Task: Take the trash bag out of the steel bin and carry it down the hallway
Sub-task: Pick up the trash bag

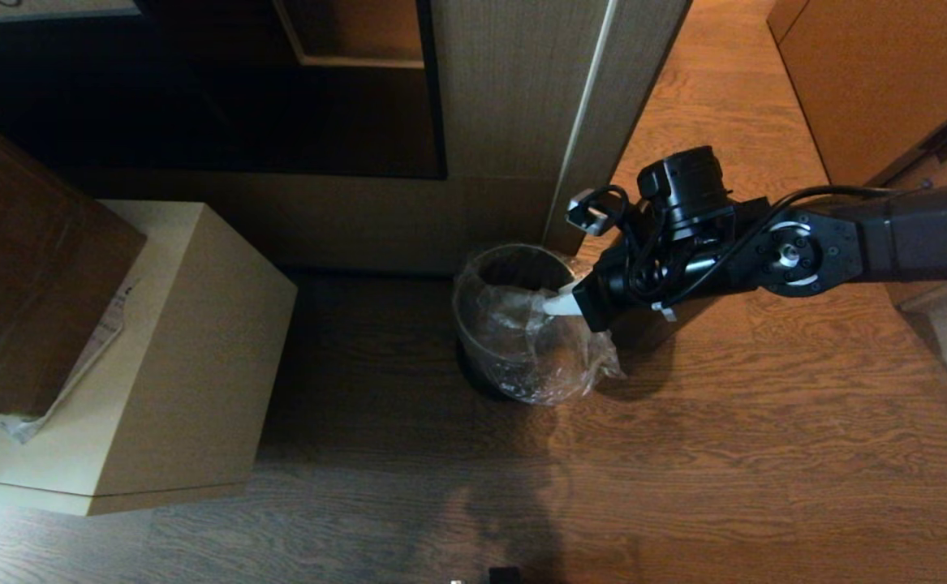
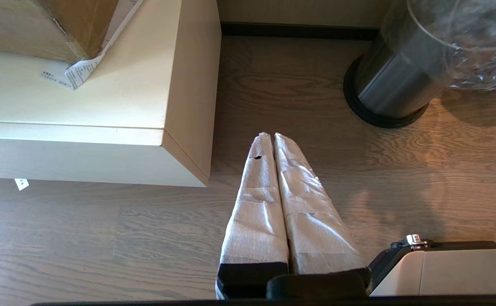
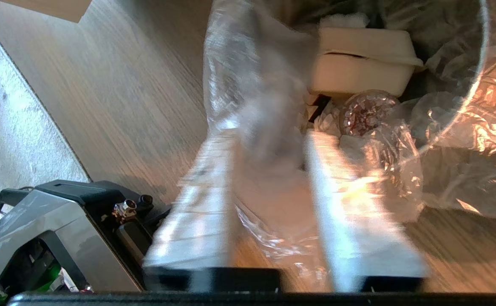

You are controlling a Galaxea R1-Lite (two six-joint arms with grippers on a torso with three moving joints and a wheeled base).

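Right wrist view shows the right gripper with its two taped fingers spread apart, a fold of the trash bag standing loose between them; whether the film is touching either finger I cannot tell, but nothing is pinched. In the head view this gripper sits at the bin's 3 o'clock rim, reaching in from the right.

The trash bag is thin, crinkled, clear plastic, draped over the rim and sagging down the outside of the steel bin toward 5 o'clock. It looks light, limp and slippery; a pinch on a single layer could slide off or tear. Gathering several folds of the overhang at the rim looks the safer hold. Inside lie pale foam-like blocks and a wrapped item with red specks, probably little weight.

The left gripper hangs parked, fingers pressed together and holding nothing, above the floor.

The floor is smooth wood-grain planking. A pale box stands at the bin's 9 o'clock, with a brown carton on top; a door panel rises at 12 o'clock.
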